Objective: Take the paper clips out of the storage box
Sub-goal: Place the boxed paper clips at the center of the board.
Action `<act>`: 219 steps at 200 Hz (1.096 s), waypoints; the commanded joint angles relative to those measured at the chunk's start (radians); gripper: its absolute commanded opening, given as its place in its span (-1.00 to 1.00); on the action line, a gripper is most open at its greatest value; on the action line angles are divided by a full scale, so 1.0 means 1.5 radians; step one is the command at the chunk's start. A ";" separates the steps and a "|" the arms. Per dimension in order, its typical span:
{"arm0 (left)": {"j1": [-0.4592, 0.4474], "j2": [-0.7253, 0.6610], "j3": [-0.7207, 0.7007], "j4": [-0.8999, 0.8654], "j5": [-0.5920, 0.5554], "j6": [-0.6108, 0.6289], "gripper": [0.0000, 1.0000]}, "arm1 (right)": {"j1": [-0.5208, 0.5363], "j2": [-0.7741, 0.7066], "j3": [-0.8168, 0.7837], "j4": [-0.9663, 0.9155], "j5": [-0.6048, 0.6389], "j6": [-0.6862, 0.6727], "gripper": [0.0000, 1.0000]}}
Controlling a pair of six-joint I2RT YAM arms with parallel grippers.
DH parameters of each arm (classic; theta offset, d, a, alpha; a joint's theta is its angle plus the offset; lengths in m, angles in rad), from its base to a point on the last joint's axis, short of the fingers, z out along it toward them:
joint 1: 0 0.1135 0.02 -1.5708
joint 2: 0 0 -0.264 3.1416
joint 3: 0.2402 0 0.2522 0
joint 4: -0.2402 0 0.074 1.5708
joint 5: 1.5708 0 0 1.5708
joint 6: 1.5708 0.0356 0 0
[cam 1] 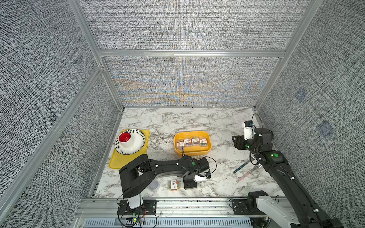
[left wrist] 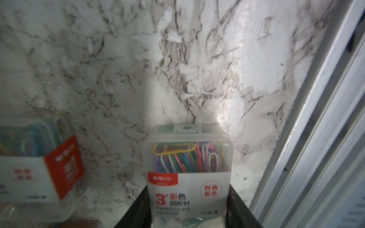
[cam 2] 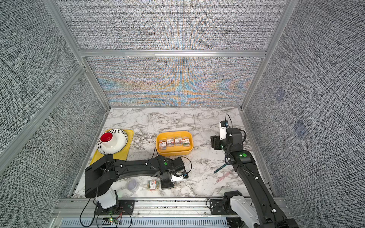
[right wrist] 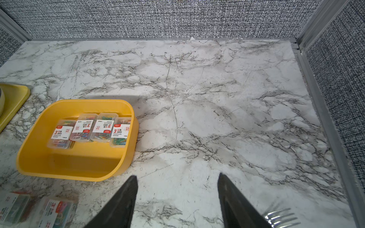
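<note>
The yellow storage box stands mid-table with several paper clip cases in a row inside. My left gripper points down near the table's front edge, shut on a clear labelled case of coloured clips. Another case lies just beside it, and a round clear tub further left. These two cases lie outside the box. My right gripper hangs open over bare marble to the box's right.
A flat yellow tray at the left carries a dotted bowl with a red-lined cup. A blue fork and a pink one lie under my right arm. A metal rail borders the front.
</note>
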 commanded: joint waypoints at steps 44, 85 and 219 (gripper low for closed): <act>0.000 0.003 -0.003 0.007 -0.012 0.006 -0.08 | 0.001 0.001 -0.002 0.012 0.002 -0.004 0.34; 0.000 0.007 -0.004 0.007 -0.010 0.006 -0.03 | 0.001 0.000 -0.002 0.012 0.003 -0.005 0.34; -0.008 0.003 -0.016 0.008 -0.022 0.027 0.03 | 0.001 0.004 -0.002 0.014 0.002 -0.005 0.34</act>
